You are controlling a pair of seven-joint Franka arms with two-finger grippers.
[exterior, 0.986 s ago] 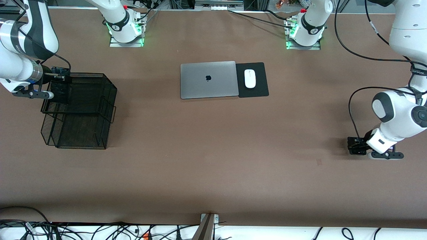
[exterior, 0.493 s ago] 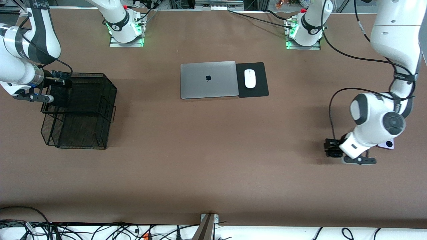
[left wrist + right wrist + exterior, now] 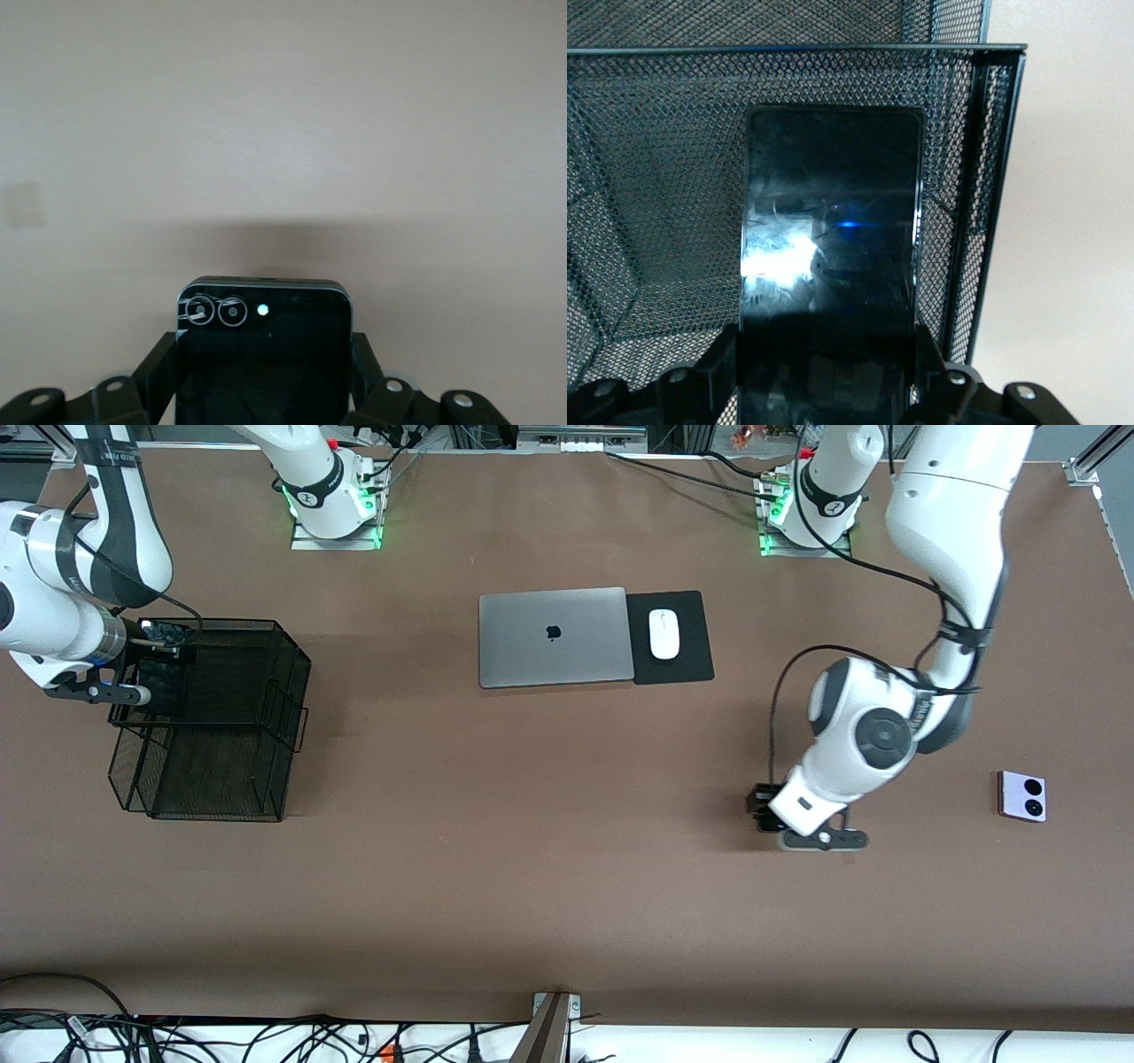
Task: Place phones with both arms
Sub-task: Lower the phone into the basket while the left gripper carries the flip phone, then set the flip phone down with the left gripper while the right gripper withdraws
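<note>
Spanning the whole front view: brown table. Sitting toward the right arm's end of it: black mesh basket, tiered and open on top. Lying mid-table, closed: silver laptop, with a black mouse pad touching its edge on the left arm's side and carrying a white mouse. Hanging over the basket's edge: right gripper, clamping the long slim black phone between both fingers, the slab reaching into the mesh space. Hovering over bare table toward the left arm's end: left gripper, pinching the small square black phone, twin lenses showing on its face. Resting flat on the table near the left arm's end, well apart from that gripper: lilac-white phone, two black circles facing up.
</note>
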